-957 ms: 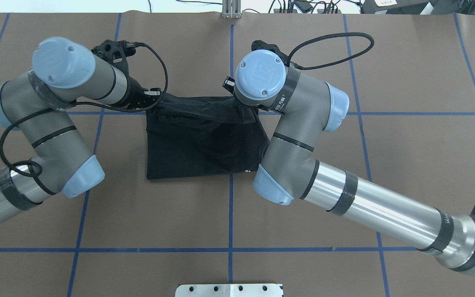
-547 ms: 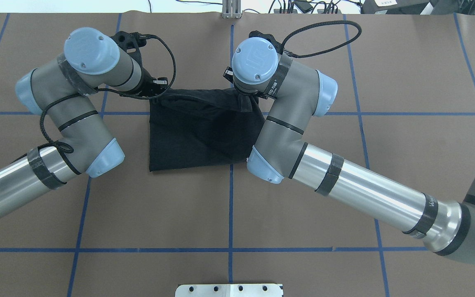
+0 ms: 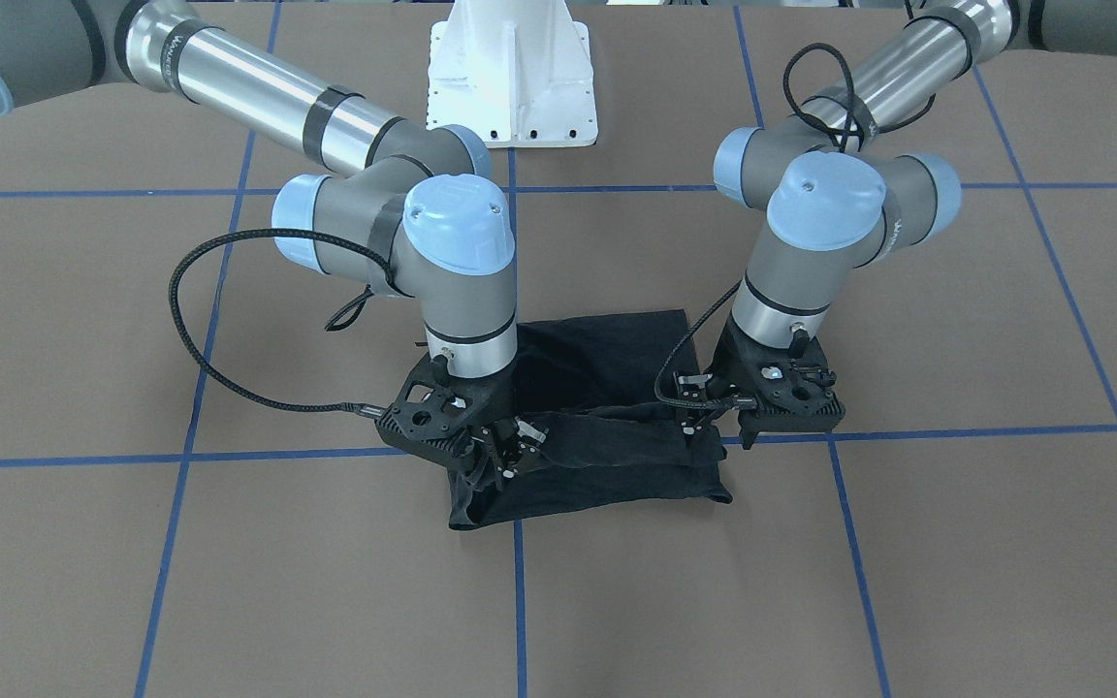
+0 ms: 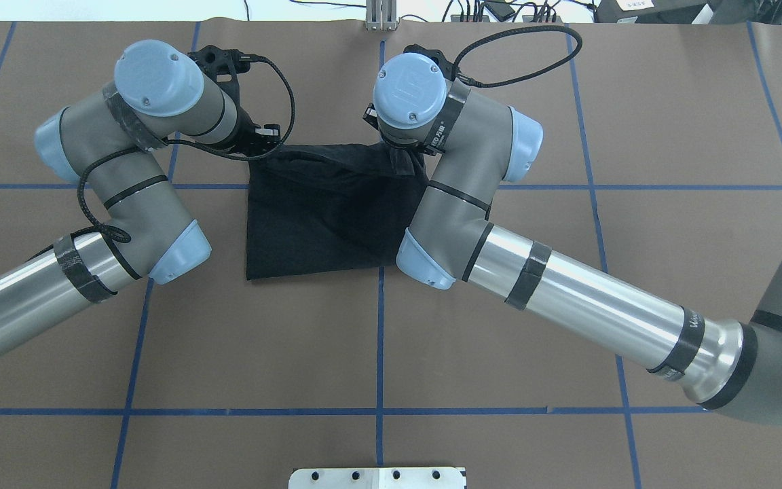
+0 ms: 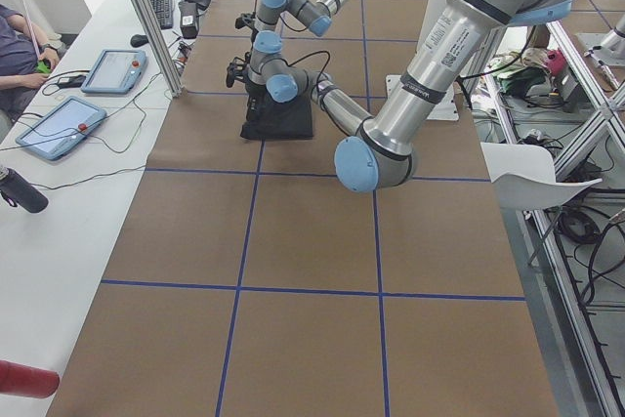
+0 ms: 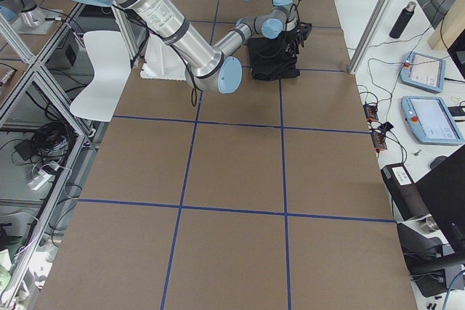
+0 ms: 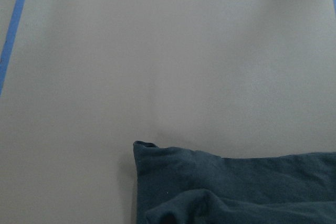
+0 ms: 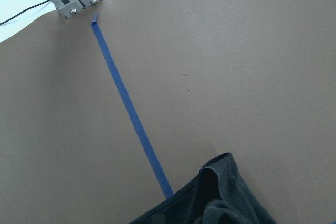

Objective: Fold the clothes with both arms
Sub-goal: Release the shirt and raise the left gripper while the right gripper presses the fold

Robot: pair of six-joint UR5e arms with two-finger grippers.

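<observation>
Where the 2 arms meet near the middle of the overhead view, the black T-shirt [image 4: 326,217] lies folded into a rough rectangle on the brown table [image 4: 262,353], astride the vertical blue tape line [image 4: 379,339] and a horizontal one. Its lower edge lies flat, while its upper edge is raised off the table and creased.

In the front-facing view that raised edge runs as a ridge across the lower middle of the frame, strung between the 2 grippers. The right gripper [image 3: 498,454] is at the left end of the ridge, its jaws partly open at a bunched corner, and a flap of cloth hangs below it to the table. The left gripper [image 3: 704,419] is at the right end of the ridge, jaws opening at the cloth there. The rest of the shirt spreads flat toward the top of that frame, between the 2 wrists.

The overhead view shows the left arm [image 4: 126,197] entering from the lower left and the right arm [image 4: 567,292] from the lower right; the right arm's wrist covers its gripper and the shirt's right edge.

The left wrist camera shows dark cloth filling its lower right. The right wrist camera shows a dark fold at its bottom centre, beside a blue line.
</observation>
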